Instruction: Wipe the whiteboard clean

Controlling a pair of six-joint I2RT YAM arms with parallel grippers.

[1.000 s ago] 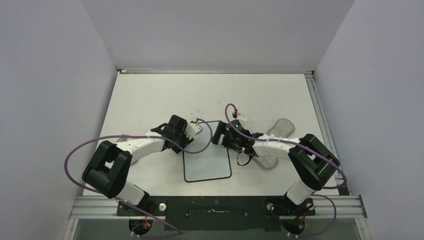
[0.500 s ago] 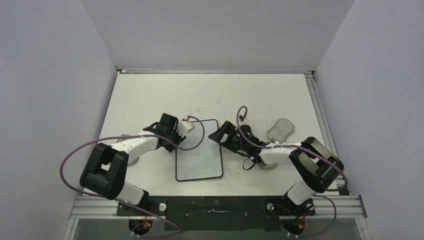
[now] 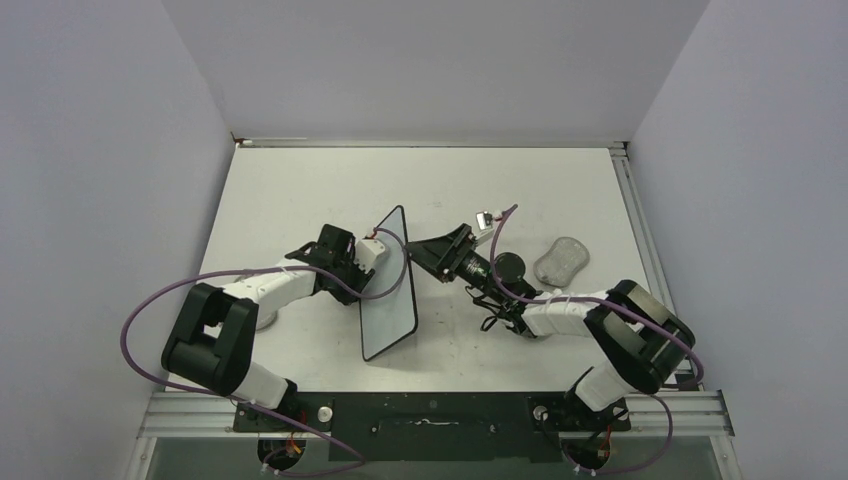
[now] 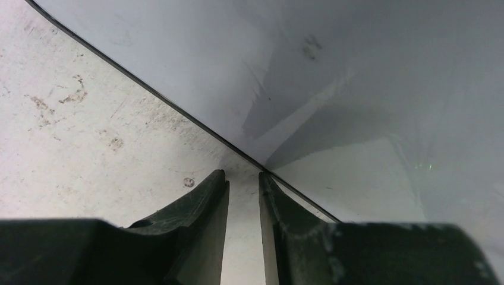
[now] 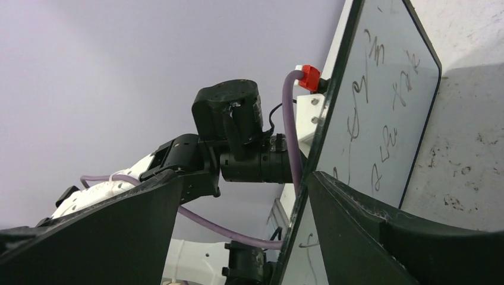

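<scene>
Between left gripper (image 3: 383, 262) and right gripper (image 3: 424, 250), one whiteboard (image 3: 391, 295) stands tilted.

1. The tabletop (image 3: 300, 190) in front of me is flat and white, with brown scuffs and specks (image 4: 59, 101) showing close up.
2. The whiteboard (image 3: 390, 290) stands tipped up on it, one edge down.
3. A grey lump (image 3: 560, 260) lies flat to my right, well apart from the whiteboard.

Whiteboard (image 3: 388, 285): white, thin black rim, rounded corners. Not lying flat: it's tipped up steeply on one long edge, mid-table (image 3: 300, 190), slightly left of centre. One face carries dark scribbles (image 5: 380, 107) spread across it, unerased.
</scene>
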